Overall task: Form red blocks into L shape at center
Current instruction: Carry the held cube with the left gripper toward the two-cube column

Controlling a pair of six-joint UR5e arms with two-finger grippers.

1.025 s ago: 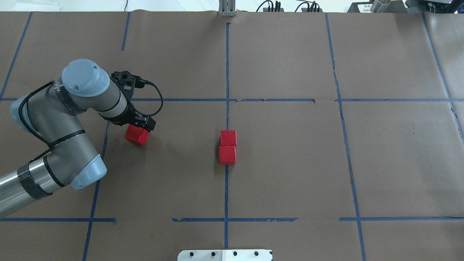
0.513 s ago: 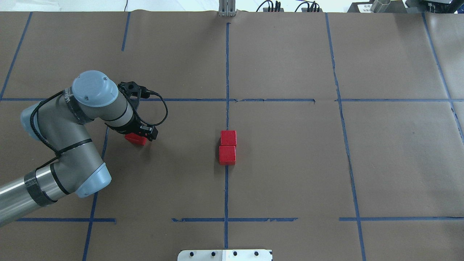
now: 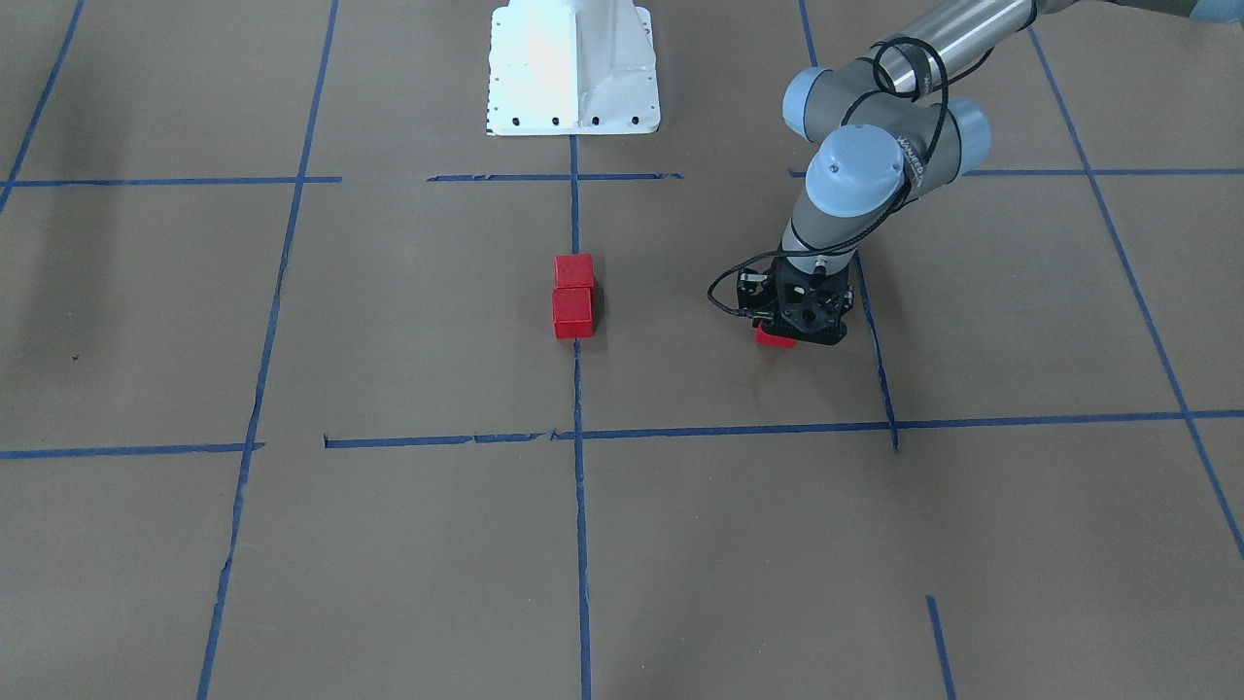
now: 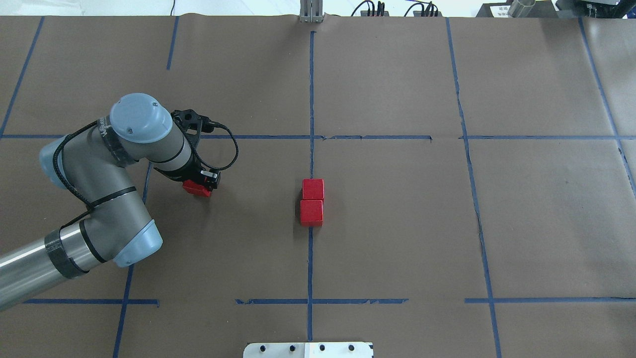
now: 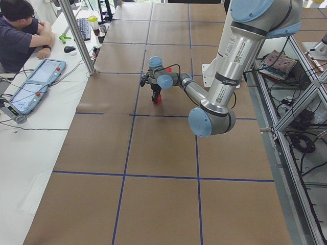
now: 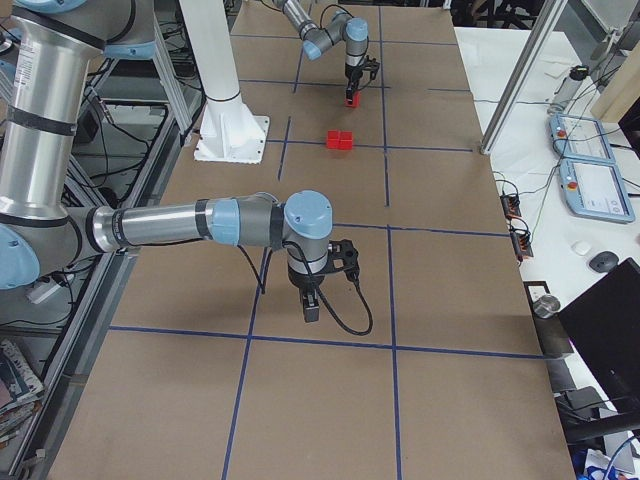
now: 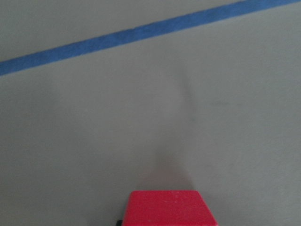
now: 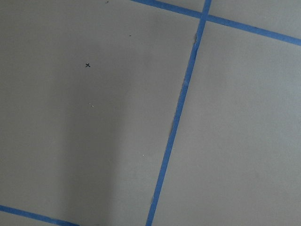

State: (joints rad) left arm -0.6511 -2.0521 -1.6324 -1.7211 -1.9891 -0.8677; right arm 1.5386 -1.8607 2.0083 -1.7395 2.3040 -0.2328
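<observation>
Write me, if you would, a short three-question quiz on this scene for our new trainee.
1. True or false: the two centre blocks touch each other and sit on the blue tape line.
2. Pick one. The third red block is: A, gripped in the left claw; B, lying free on the paper; C, stacked on top of the centre pair.
3. Short answer: how many red blocks show in the overhead view?

Key: 1 true; 2 A; 3 three.
</observation>
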